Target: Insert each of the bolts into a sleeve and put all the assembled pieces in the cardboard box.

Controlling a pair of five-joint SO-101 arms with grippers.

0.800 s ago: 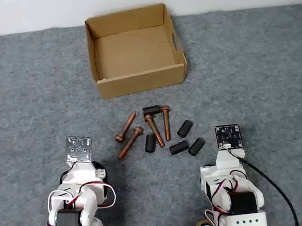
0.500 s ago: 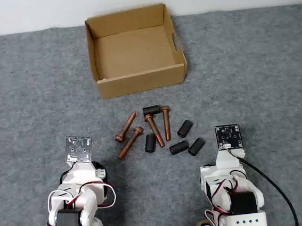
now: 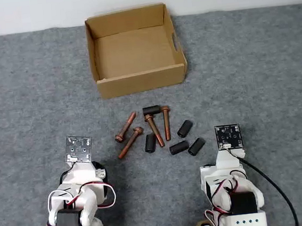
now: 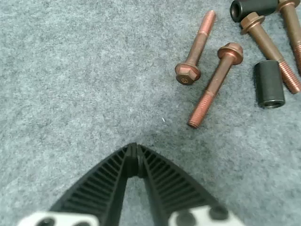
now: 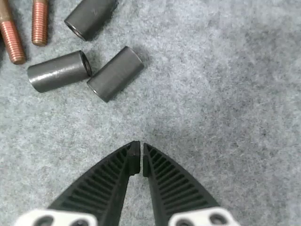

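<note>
High view: four copper bolts [image 3: 131, 142] and five black sleeves [image 3: 150, 143] lie loose in one cluster on the grey mat [image 3: 27, 103], between the two arms. No bolt is in a sleeve. The top sleeve [image 3: 151, 111] sits at a bolt head, possibly touching, hard to say. The cardboard box [image 3: 140, 82] stands beyond the cluster, apart from it, open side up. The left gripper [image 4: 137, 150] is closed on nothing, fingers pressed together, low over the mat near two bolts. The right gripper [image 5: 141, 149] is also closed and holds nothing, near two sleeves whose ends almost meet.
</note>
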